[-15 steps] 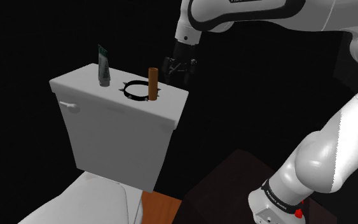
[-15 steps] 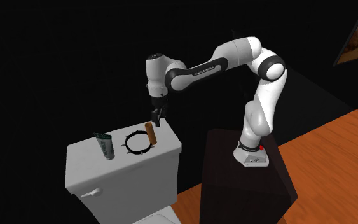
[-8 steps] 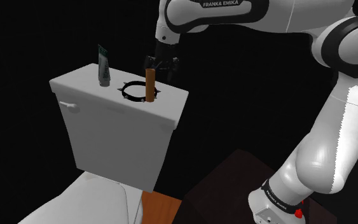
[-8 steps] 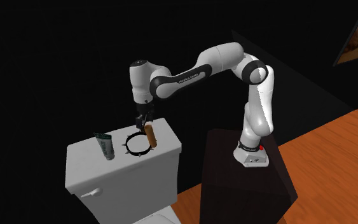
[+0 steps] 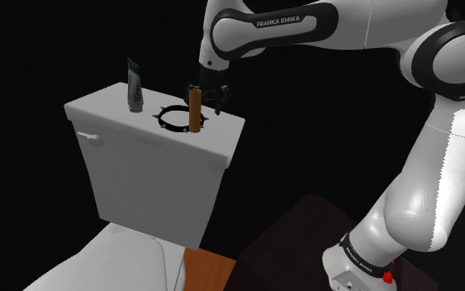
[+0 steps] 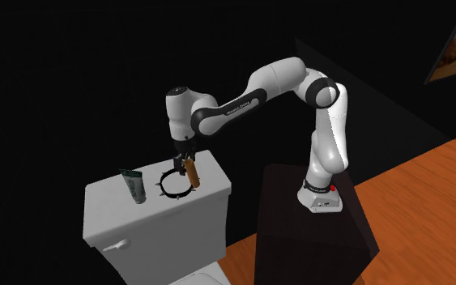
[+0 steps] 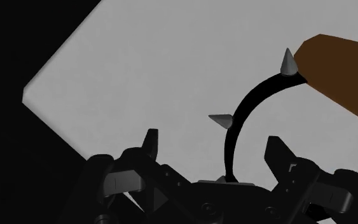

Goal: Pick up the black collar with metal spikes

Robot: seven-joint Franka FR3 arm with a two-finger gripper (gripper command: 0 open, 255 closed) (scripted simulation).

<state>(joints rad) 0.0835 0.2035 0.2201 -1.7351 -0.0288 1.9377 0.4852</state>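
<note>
While it hangs wide open and empty, the gripper (image 7: 212, 137) lines up astride the band of the black spiked collar (image 7: 229, 149), which lies flat on the white tank lid (image 5: 106, 106). Best to drop straight, dodging the spikes and the brown cylinder (image 5: 195, 109) at the ring's edge, then close on the band

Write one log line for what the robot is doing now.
gripper: open, over collar, nothing held | collar: flat on toilet tank lid | brown tube: standing at collar's edge

A home bathroom: white toilet tank (image 5: 152, 178) over its bowl (image 5: 111, 264), wooden floor (image 6: 428, 210) beside.
</note>
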